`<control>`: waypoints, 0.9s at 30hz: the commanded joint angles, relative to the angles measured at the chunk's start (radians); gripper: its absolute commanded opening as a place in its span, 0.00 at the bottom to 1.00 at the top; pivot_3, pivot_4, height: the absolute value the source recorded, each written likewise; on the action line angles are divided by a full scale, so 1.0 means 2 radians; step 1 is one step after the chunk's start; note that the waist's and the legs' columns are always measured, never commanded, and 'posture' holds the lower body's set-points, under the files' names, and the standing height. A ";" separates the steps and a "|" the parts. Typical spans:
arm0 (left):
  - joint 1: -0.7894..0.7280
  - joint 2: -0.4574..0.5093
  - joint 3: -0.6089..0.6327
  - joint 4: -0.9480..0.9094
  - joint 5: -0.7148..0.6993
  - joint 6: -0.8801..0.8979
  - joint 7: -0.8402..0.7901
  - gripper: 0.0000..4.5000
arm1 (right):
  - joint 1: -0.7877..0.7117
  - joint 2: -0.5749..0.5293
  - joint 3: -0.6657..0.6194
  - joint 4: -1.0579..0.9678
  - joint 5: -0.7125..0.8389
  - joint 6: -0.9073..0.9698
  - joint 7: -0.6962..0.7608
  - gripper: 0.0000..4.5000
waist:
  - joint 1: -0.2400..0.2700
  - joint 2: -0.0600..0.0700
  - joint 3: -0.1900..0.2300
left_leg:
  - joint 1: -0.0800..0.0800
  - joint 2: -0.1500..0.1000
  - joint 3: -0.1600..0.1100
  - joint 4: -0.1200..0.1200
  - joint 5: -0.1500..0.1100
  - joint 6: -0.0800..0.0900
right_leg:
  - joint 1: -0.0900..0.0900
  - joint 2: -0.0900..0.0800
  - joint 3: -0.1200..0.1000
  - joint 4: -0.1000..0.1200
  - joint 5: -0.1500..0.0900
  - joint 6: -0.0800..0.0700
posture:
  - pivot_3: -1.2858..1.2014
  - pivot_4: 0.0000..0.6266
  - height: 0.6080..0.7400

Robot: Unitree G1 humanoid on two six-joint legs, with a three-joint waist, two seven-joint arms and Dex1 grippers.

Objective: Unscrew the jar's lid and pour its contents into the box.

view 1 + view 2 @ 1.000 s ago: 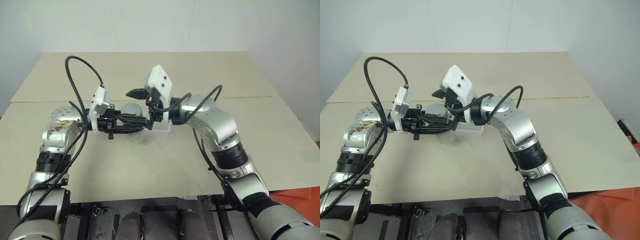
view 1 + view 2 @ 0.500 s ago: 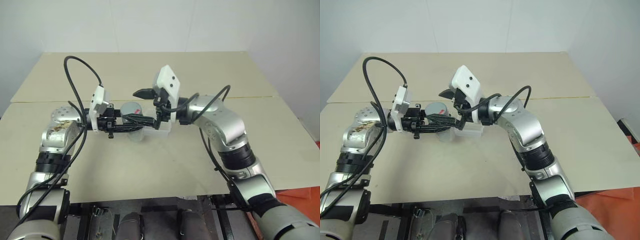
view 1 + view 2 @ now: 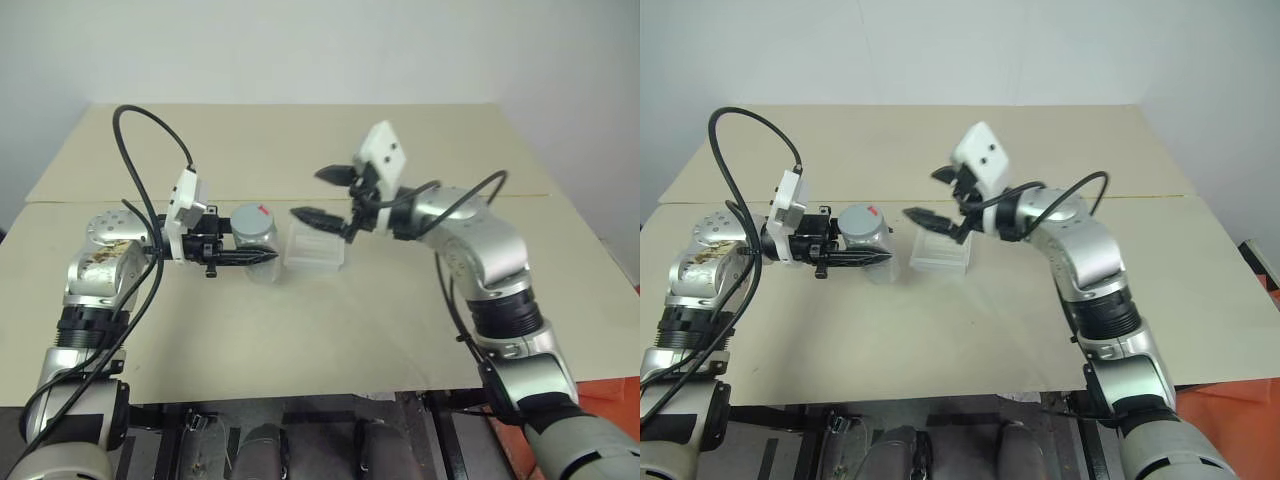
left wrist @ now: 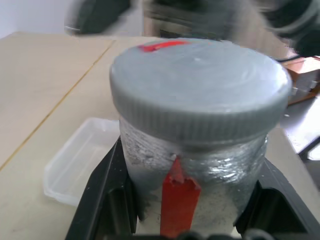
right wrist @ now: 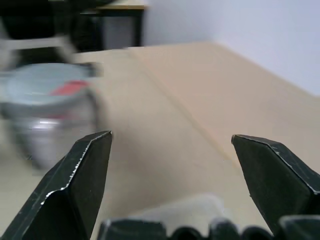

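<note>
— So, from the head camera, where does the jar (image 3: 253,243) sit?
— Between the two black fingers of the left gripper (image 3: 262,257), which is clamped on its body. It stands upright, with the grey lid (image 3: 252,217) on top, just beside the clear box (image 3: 315,247) on the surface (image 3: 330,320). The left forearm lies low and about level, reaching in toward the middle.
— And the right arm?
— Its elbow is bent out to the side, and the right gripper (image 3: 318,193) hangs above the box, pointing at the jar, spread wide and holding nothing.
— What does the left wrist camera add?
— A close look: the lid has fine ridges around its rim and a red mark on top, so I'd take it by the rim from above. The jar's wall looks silvery, smooth and stiff, with a red strip down the front; likely light and a bit slippery, so the side clamp under the lid suits it. The box shows behind, thin and probably easy to nudge.
— And the right wrist camera?
— Two fingers (image 5: 75,185) stand far apart with bare surface between them, and the jar (image 5: 47,117) stands off to one side, apart from them. The lid looks fully seated, so unscrewing seems not yet done.
</note>
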 commanded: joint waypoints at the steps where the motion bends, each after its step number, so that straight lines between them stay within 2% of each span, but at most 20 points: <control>1: -0.008 -0.003 0.003 -0.016 -0.008 -0.004 -0.005 0.44 | 0.001 -0.003 -0.015 -0.015 0.000 -0.001 -0.006 0.99 | -0.003 0.000 0.000 | 0.000 0.000 0.000 0.000 0.000 0.000 | 0.000 0.000 0.000 0.000 0.000 0.000 | 0.52 0.24 1.00; 8: -0.017 -0.012 0.002 0.001 -0.003 -0.008 -0.003 0.44 | 0.013 -0.027 -0.023 -0.042 0.017 0.006 0.016 0.99 | -0.002 0.000 0.000 | 0.000 0.000 0.000 0.000 0.000 0.000 | 0.000 0.000 0.000 0.000 0.000 0.000 | 0.52 0.24 1.00; 13: -0.030 -0.031 -0.001 0.013 0.001 -0.008 0.011 0.44 | 0.012 -0.037 -0.035 -0.098 0.085 0.023 0.070 0.99 | 0.000 0.000 0.000 | 0.000 0.000 0.000 0.000 0.000 0.000 | 0.000 0.000 0.000 0.000 0.000 0.000 | 0.52 0.24 1.00; 19: -0.031 -0.041 -0.004 0.014 0.000 -0.006 0.014 0.44 | 0.007 -0.001 -0.004 -0.112 0.082 0.027 0.048 0.99 | -0.002 0.000 0.000 | 0.000 0.000 0.000 0.000 0.000 0.000 | 0.000 0.000 0.000 0.000 0.000 0.000 | 0.52 0.24 1.00; 27: -0.032 -0.045 -0.008 0.010 0.001 -0.007 0.009 0.44 | -0.022 0.043 0.043 -0.076 0.029 0.029 0.013 0.99 | -0.001 0.000 0.000 | 0.000 0.000 0.000 0.000 0.000 0.000 | 0.000 0.000 0.000 0.000 0.000 0.000 | 0.52 0.24 1.00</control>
